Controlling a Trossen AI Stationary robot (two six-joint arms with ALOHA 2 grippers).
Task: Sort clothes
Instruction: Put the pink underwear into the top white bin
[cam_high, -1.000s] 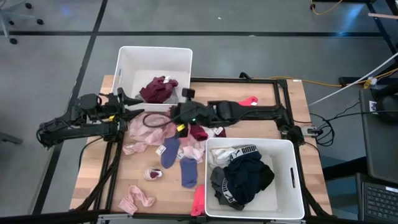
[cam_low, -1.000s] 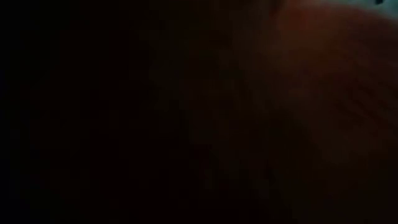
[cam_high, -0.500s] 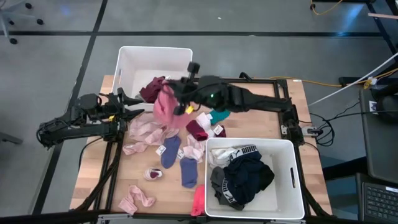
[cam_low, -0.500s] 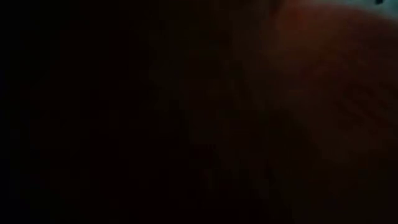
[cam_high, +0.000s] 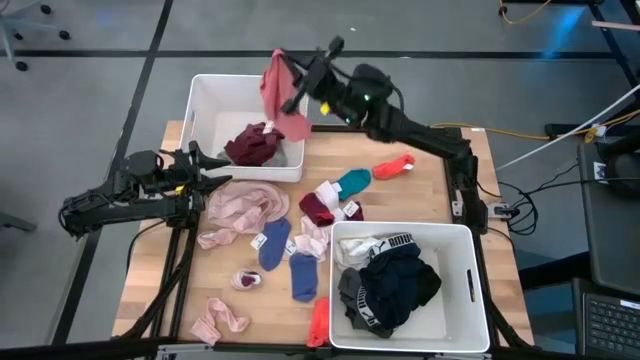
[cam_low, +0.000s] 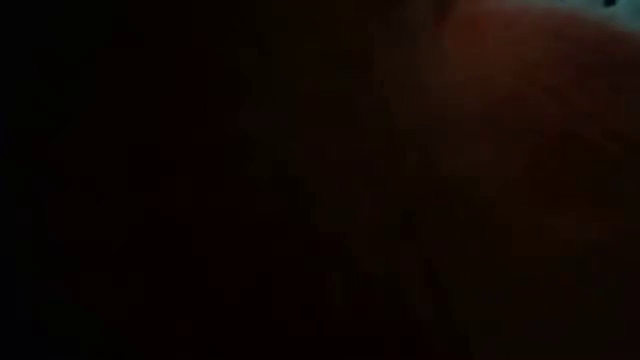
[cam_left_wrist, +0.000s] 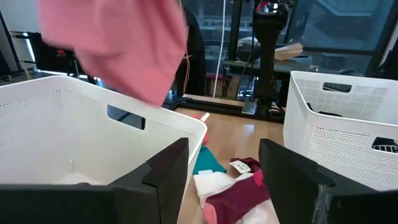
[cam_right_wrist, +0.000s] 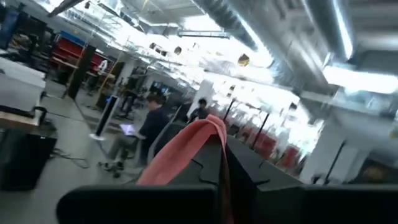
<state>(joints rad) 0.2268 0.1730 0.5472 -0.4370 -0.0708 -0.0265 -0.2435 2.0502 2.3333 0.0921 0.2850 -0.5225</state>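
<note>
A pink garment (cam_high: 283, 92) hangs over the far right corner of the far-left white bin (cam_high: 215, 100), with my right gripper (cam_high: 303, 82) shut on it. It also shows in the left wrist view as a pink garment (cam_left_wrist: 118, 43) above the bin's wall (cam_left_wrist: 93, 134). Maroon clothes (cam_high: 255, 145) lie in that bin. More clothes lie on the table: pale pink ones (cam_high: 243, 210), blue socks (cam_high: 275, 245), a maroon piece (cam_high: 318, 208), a teal sock (cam_high: 352, 182) and a red one (cam_high: 393, 167). My left gripper (cam_left_wrist: 224, 180) waits open at the table's left. My right gripper pinches the pink garment's upper edge (cam_right_wrist: 214, 127) between its two shut fingers. The fingers come from the table's right and slant upward. The cloth drapes over the fingertips and hangs slack below them, lifted clear of the table and above the bin.
A second white bin (cam_high: 470, 300) at the near right holds black, grey and white clothes, one lettered PUMA. Pink pieces (cam_high: 220, 320) lie near the table's front edge. The low view is dark all over.
My right gripper has risen from the pile at the table's middle and swung toward the far edge, tipping its fingers upward. The pink garment has been lifted clear of the table and now hangs over the far-left bin. The teal sock lies uncovered.
</note>
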